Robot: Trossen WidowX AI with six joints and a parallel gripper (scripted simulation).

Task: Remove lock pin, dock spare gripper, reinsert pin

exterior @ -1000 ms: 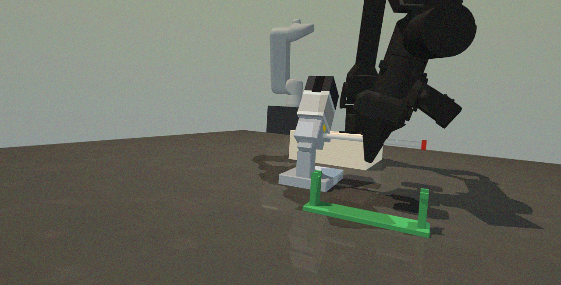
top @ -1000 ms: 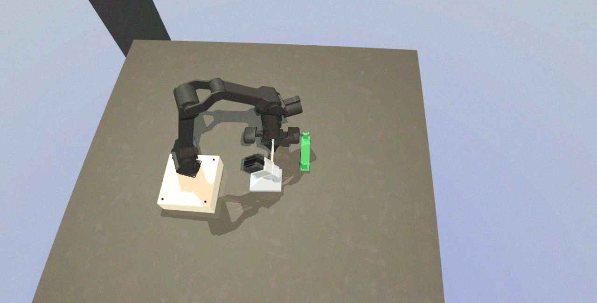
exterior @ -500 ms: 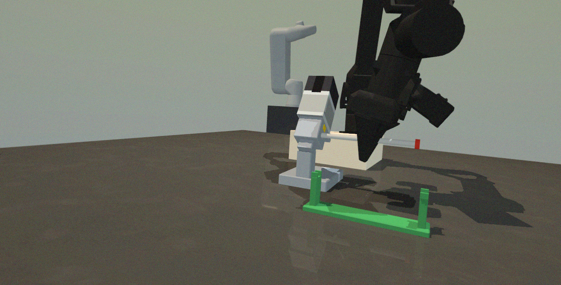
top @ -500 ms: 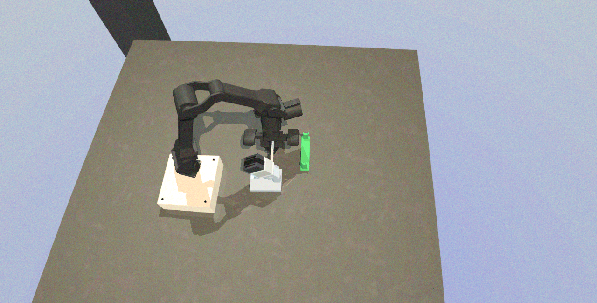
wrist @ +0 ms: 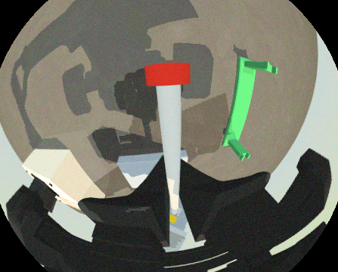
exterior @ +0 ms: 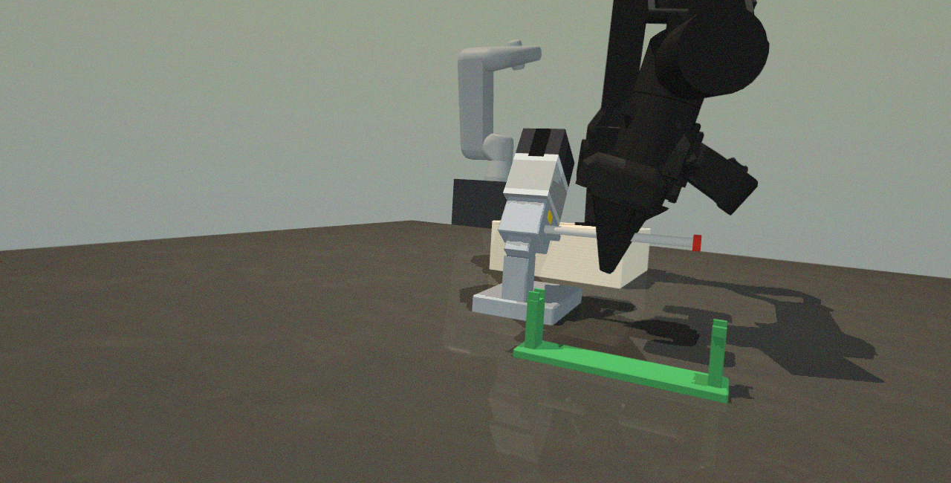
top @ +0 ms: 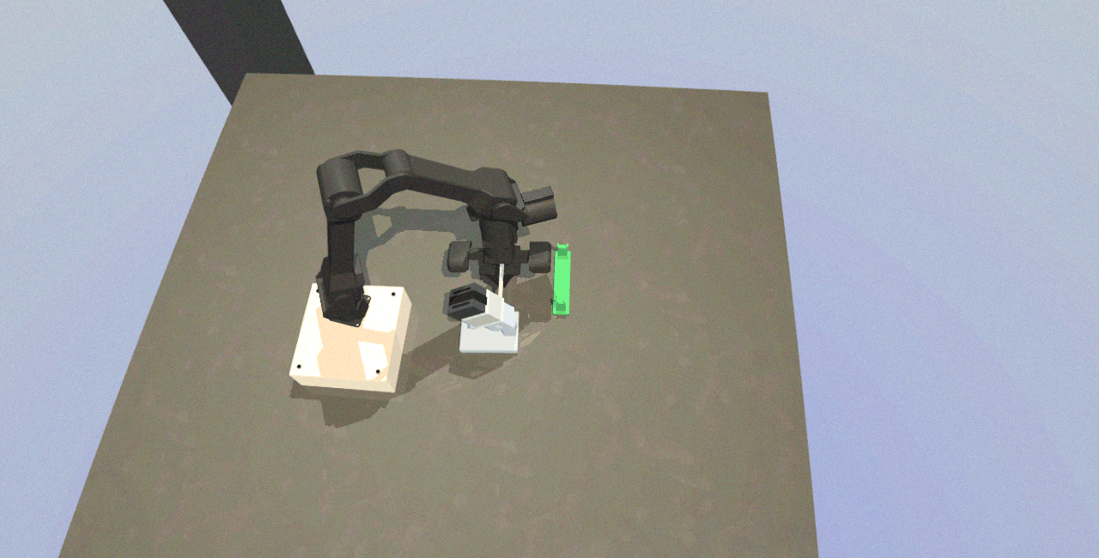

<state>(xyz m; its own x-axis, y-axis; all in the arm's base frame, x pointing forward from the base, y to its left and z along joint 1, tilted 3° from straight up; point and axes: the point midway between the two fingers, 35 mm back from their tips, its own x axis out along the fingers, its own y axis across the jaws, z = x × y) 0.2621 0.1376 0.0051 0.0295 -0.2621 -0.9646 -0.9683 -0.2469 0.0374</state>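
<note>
My gripper (top: 501,283) (exterior: 607,259) (wrist: 174,166) is shut on the white lock pin (exterior: 665,240) (wrist: 169,121) and holds it nearly level. The pin's red head (exterior: 697,242) (wrist: 167,74) is on the side away from the mount. Its other end is at the side of the socket (exterior: 521,217); whether it is inside the hole is hidden. The grey mount (top: 489,342) (exterior: 517,277) stands upright. The spare gripper (top: 482,309) (exterior: 532,174), white with black fingers, sits tilted on top of the socket. Its spigot is hidden. A yellow mark (exterior: 550,217) (wrist: 172,218) shows near the pin's end.
An empty green rack (top: 561,279) (exterior: 618,362) (wrist: 244,106) with two upright posts stands beside the mount and my gripper. My arm's cream base block (top: 349,354) (exterior: 565,260) (wrist: 68,170) is on the mount's other side. A grey arm shape (exterior: 473,104) stands in the background.
</note>
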